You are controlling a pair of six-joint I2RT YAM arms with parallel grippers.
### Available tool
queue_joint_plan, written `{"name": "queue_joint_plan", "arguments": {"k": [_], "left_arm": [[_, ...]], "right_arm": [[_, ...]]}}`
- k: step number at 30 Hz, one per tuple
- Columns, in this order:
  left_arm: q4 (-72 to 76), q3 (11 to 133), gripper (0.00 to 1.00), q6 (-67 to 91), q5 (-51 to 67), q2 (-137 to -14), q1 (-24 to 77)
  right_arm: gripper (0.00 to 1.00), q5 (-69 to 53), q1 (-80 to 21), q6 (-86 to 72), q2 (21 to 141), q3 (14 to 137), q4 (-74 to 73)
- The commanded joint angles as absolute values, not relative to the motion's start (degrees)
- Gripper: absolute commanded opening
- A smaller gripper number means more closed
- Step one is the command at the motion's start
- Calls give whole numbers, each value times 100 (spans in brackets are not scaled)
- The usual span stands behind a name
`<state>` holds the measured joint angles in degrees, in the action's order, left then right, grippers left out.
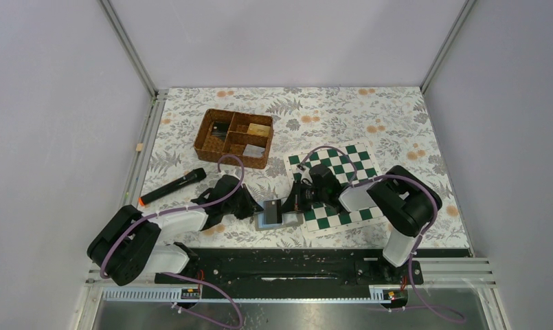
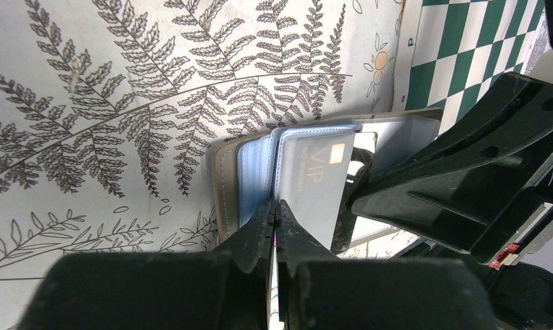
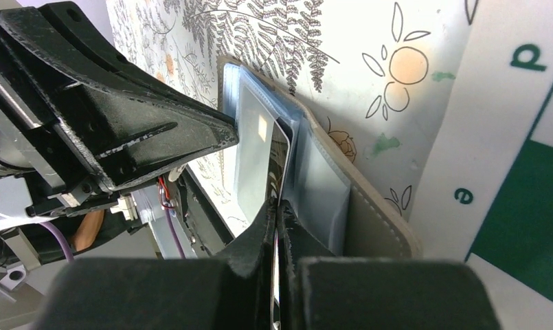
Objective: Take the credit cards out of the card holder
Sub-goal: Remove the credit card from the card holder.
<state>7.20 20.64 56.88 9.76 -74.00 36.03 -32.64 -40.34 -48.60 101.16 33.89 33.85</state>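
The table is covered by a cloth [image 1: 314,113] with grey fern leaves and small orange fruits printed on it. At the back, just left of centre, stands a brown wicker basket [image 1: 222,152] with several compartments; one holds something dark, another a tan flat piece, and another a grey one. Near the basket, more to the left, lies a black stick [image 1: 174,186] with an orange tip, placed at a slant. On the right side lies a green and white chessboard mat [image 1: 352,159], partly hidden, with green letters on its white border. A small pale block [image 1: 140,148] sits at the left edge.
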Motion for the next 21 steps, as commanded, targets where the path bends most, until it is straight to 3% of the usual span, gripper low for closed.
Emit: {"name": "queue_joint_plan", "arguments": {"k": [1, 11, 21], "left_arm": [[-647, 1820, 0, 5488, 604, -7682, 3690], [-687, 1837, 0, 5493, 589, -7658, 3691], [-875, 1989, 0, 5465, 616, -7419, 3678]], "right_arm": [[0, -3327, -3870, -4521, 9778, 3348, 3175], [0, -3537, -3681, -4523, 9543, 3143, 3138], [0, -3240, -3539, -4299, 8558, 3026, 1960]]}}
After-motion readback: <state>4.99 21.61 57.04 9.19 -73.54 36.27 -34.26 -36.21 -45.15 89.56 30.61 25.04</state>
